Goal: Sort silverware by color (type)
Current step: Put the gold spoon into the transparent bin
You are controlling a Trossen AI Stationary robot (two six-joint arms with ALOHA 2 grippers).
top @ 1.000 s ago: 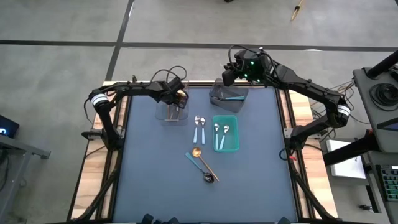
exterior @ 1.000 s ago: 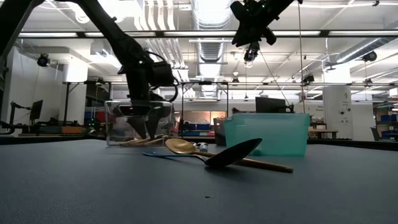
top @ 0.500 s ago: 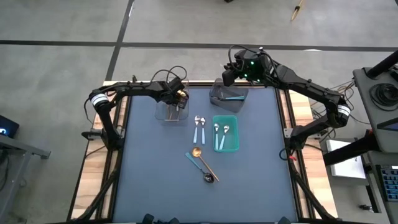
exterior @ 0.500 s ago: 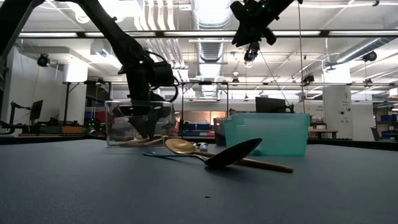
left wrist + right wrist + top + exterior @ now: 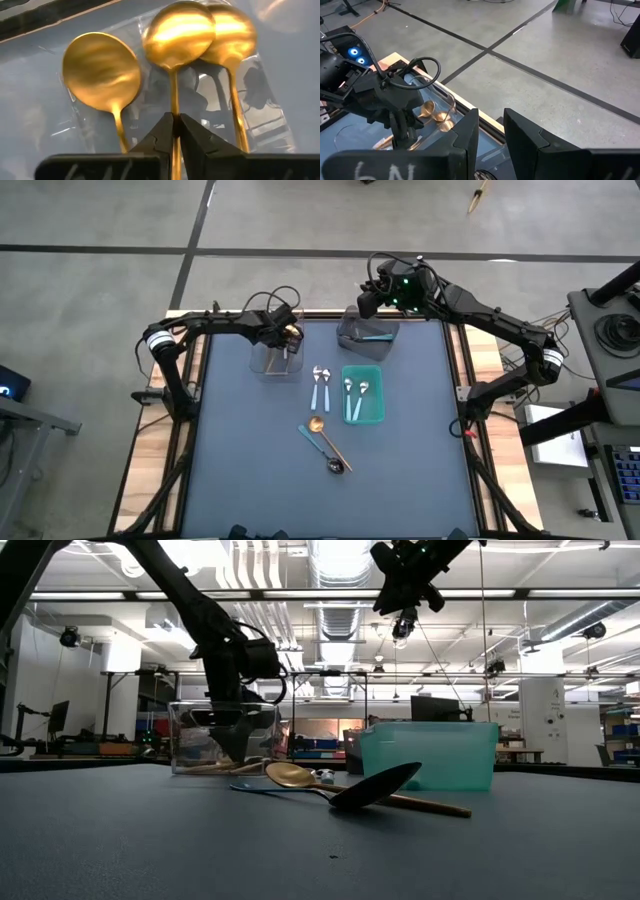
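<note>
So the left gripper [image 5: 175, 131] is down inside the clear plastic bin [image 5: 272, 360] at the far left of the dark blue table mat [image 5: 240, 460], and its fingers are pinched together on the handle of the middle all-gold spoon [image 5: 176, 37]. Two more gold spoons lie in that bin, one on each side of it: one [image 5: 101, 75] with its bowl lying a bit apart, the other [image 5: 231, 30] tucked partly behind the held one's bowl.

The right gripper [image 5: 490, 137] hangs up high over the grey bin [image 5: 366, 333] at the far side, right of the clear one. Its fingers sit a little apart with nothing between them. There's a teal-handled piece lying in that grey bin.

The rest of the silverware: two silver spoons with light-blue handles [image 5: 320, 385] lie on the mat between the clear bin and the teal bin [image 5: 362, 416], and two more of the same kind [image 5: 356, 395] are inside the teal bin. Nearer the middle of the mat, a gold spoon [image 5: 300, 777] lies crossed with a dark-bowled spoon with a teal handle [image 5: 375, 787], touching each other.
</note>
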